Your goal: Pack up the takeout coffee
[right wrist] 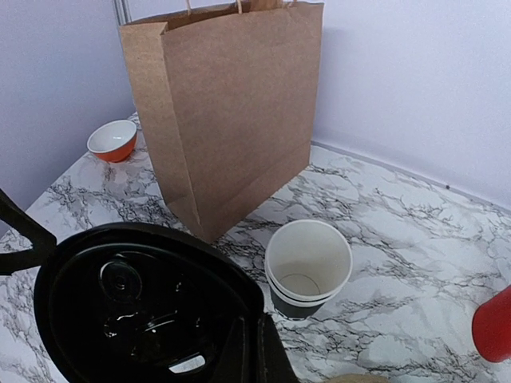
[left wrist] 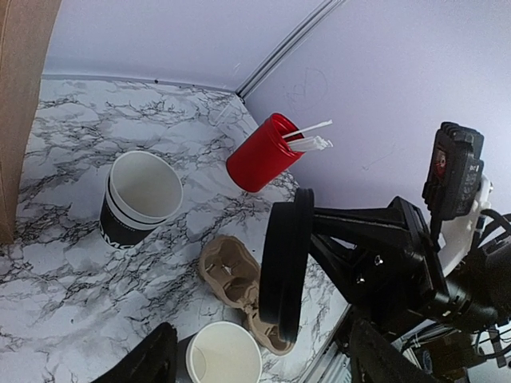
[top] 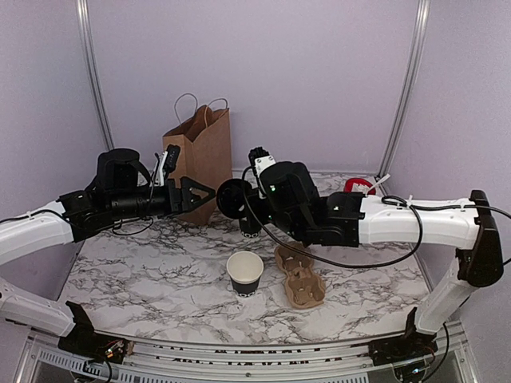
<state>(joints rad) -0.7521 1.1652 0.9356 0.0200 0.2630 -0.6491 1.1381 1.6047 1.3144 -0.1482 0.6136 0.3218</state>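
Two pincers meet in mid-air above the marble desk (top: 144,279). My right pincer (top: 242,199) is clamped on the rim of the round black lid (left wrist: 281,271), which it holds on edge. My left pincer (top: 206,195) hangs just beside it, jaws spread and gripping nothing. The takeout cup (top: 245,273) stands upright and uncovered on the desk below, toward the front edge and just beside the cardboard carrier tray (top: 299,277). The brown paper bag (right wrist: 231,112) stands open-topped at the back, with the lidless stack of cups (right wrist: 307,267) in front of it.

I judge the lid light and thin. It is stiff enough at its rolled rim to be pinched there, but it may flex or pop free if I squeeze across its flat face. The cup looks like plain paper and, from what little my left wrist camera shows of its white inside, it appears to be empty. If so, it is very light, quick to tip and easy to crush. I would take it around the upper wall just under the rim, where the paper is stiffest, and grip gently. The lid needs to go on level and with even pressure, or the cup will skid on the smooth marble.
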